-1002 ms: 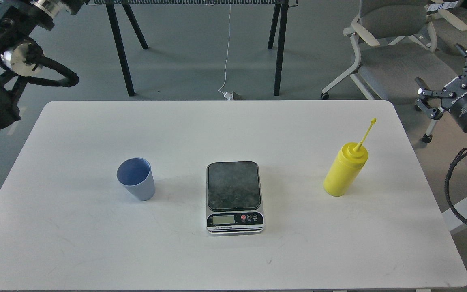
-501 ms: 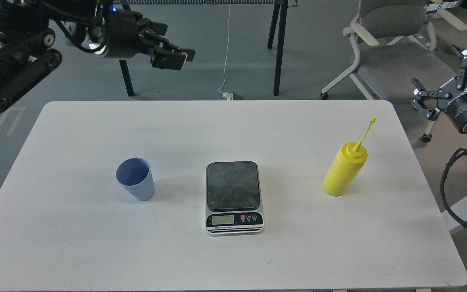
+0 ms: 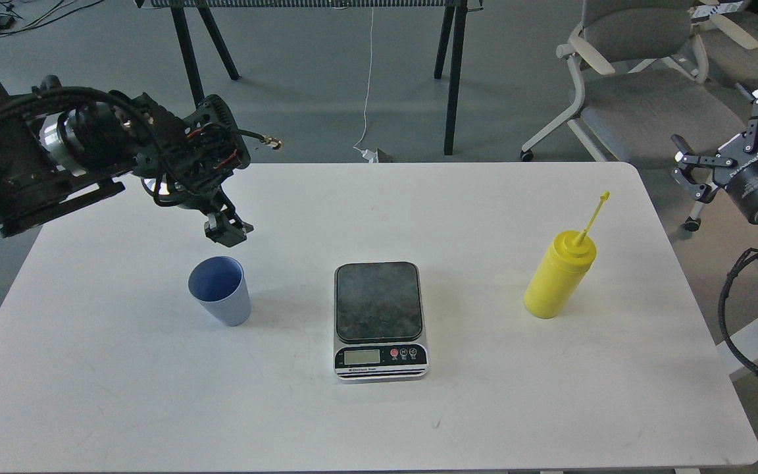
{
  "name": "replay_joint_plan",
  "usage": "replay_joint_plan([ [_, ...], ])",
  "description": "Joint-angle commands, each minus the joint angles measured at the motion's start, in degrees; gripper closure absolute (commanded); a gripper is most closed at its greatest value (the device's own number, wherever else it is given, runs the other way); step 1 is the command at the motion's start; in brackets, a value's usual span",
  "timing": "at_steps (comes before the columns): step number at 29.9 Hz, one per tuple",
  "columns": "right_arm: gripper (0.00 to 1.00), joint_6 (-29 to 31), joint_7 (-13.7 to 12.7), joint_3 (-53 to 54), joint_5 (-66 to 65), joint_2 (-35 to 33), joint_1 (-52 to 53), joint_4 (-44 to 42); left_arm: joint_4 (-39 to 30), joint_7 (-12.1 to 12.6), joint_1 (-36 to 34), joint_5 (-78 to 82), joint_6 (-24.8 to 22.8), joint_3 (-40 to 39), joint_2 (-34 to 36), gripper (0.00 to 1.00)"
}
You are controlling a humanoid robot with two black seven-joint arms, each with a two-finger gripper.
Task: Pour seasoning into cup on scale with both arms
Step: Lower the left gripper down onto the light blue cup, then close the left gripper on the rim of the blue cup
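Note:
The light-blue cup [image 3: 220, 292] stands upright on the white table [image 3: 458, 197], left of centre. The scale [image 3: 379, 317] lies at the table's centre with nothing on its dark platform. The yellow seasoning bottle [image 3: 558, 276] stands upright at the right, its cap strap sticking up. My left gripper [image 3: 226, 228] points down just behind and above the cup without touching it; its fingers are dark and cannot be told apart. My right gripper [image 3: 721, 125] is open and empty, off the table's right edge, up and to the right of the bottle.
A grey office chair [image 3: 642, 99] stands beyond the table's far right corner, close to my right gripper. Black trestle legs [image 3: 453, 79] and a white cable [image 3: 369, 79] are on the floor behind the table.
My left arm has swung down from high above the far left edge, and its gripper now hangs just behind the cup. My right gripper has barely shifted. The cup, scale and bottle have not moved.

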Motion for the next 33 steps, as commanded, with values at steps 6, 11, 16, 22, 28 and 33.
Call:
replay_joint_plan([
  [6, 0.01, 0.00, 0.43, 0.00, 0.00, 0.01, -0.44, -0.08, 0.25, -0.01, 3.19, -0.01, -0.01, 1.72, 0.65, 0.00],
  [11, 0.01, 0.00, 0.43, 0.00, 0.00, 0.01, -0.70, -0.08, 1.04, -0.01, 5.30, -0.01, -0.01, 1.72, 1.18, 0.00],
  [16, 0.01, 0.00, 0.43, 0.00, 0.00, -0.08, -0.79, -0.08, 2.62, -0.01, 6.71, -0.01, -0.01, 1.72, 1.18, 0.00],
  [22, 0.01, 0.00, 0.43, 0.00, 0.00, -0.17, -1.14, 0.01, 3.94, -0.01, 7.68, -0.01, -0.01, 1.72, 0.83, 0.00],
  [28, 0.01, 0.00, 0.52, 0.00, 0.00, -0.35, -1.23, -0.08, 4.12, -0.01, 8.29, -0.01, -0.01, 1.72, 0.57, 0.01],
  [33, 0.01, 0.00, 0.52, 0.08, 0.00, -0.43, -1.41, -0.08, 4.38, -0.01, 8.73, -0.01, -0.01, 1.72, 0.57, 0.02],
])
